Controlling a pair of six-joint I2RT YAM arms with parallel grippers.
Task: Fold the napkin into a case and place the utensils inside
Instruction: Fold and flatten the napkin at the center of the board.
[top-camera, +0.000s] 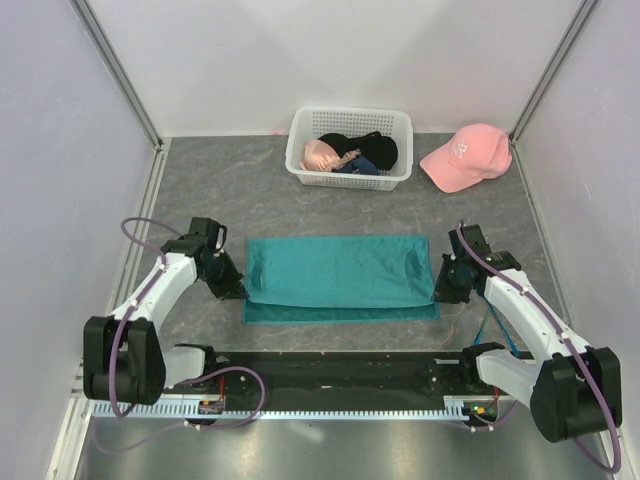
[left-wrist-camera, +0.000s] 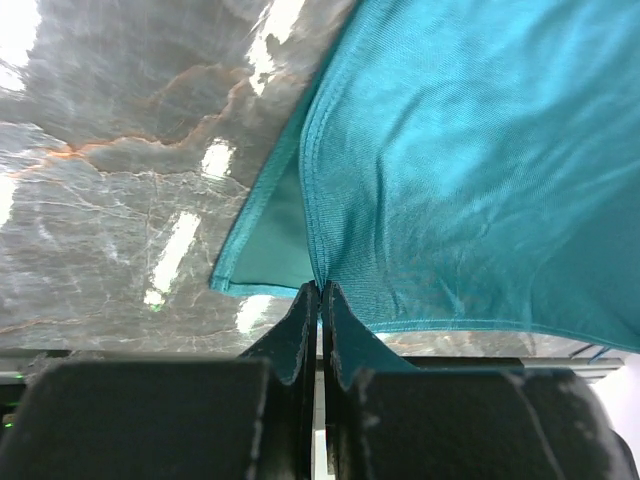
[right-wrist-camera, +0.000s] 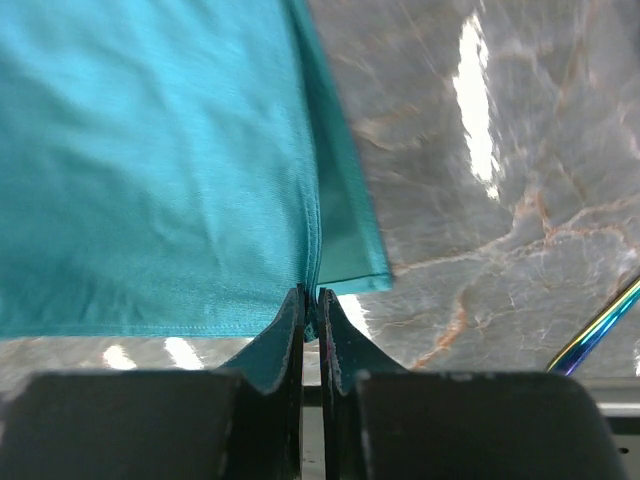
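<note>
The teal-green napkin lies across the middle of the table, its upper layer folded over and held slightly raised above a lower layer that shows along the near edge. My left gripper is shut on the napkin's left edge. My right gripper is shut on the napkin's right edge. Both wrist views show the jaws pinching the top layer's hem, with the lower layer beneath. The utensils are on the right, beside my right arm.
A white lattice basket holding black and pink garments stands at the back centre. A pink baseball cap lies at the back right. Grey marbled table surface surrounds the napkin.
</note>
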